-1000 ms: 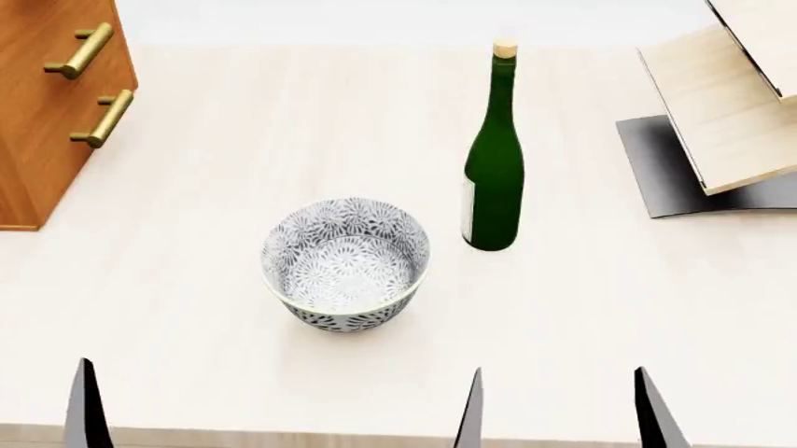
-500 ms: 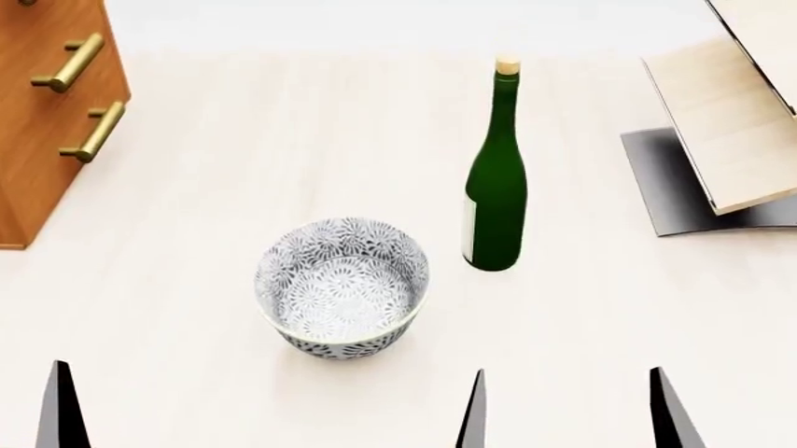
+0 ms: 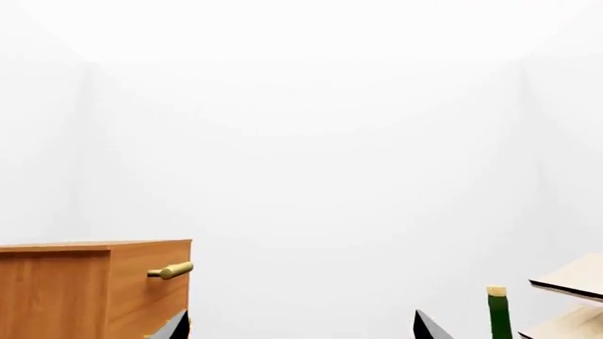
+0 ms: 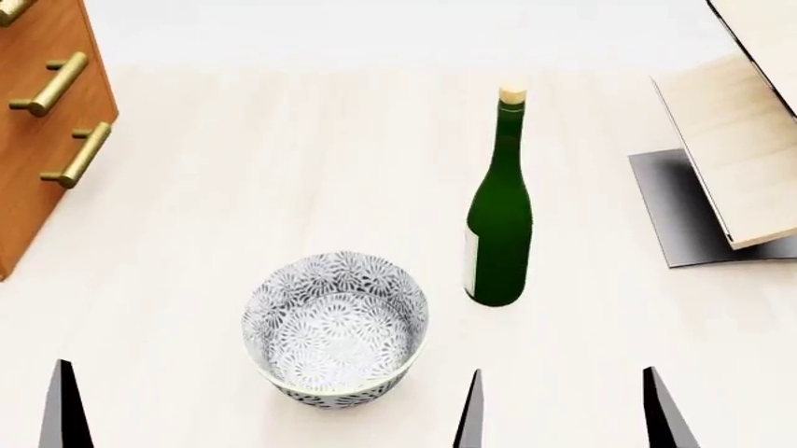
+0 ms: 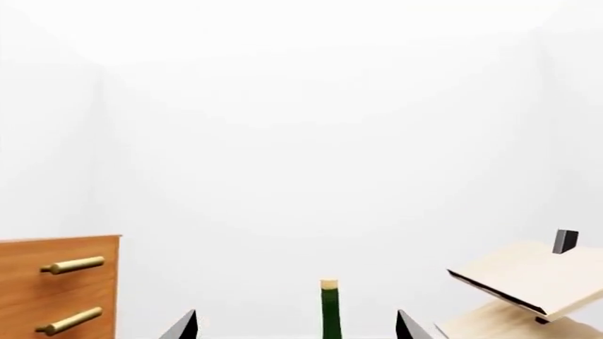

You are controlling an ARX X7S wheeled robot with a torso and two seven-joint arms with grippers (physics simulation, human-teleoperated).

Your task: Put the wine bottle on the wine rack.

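The wine rack [image 4: 745, 140] is cut off at the head view's right and top edges. The cabinet [image 4: 37, 140] runs off the left. Only dark fingertip points show of the left claw [image 3: 299, 326] and right claw [image 4: 561, 411]; bodies unseen.

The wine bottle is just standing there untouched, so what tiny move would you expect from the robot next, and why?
Probably the right gripper easing forward toward the wine bottle. The bottle stands upright on the table, not held by anything, and in the right wrist view it sits between that gripper's open fingers. The wine rack waits off to the right.
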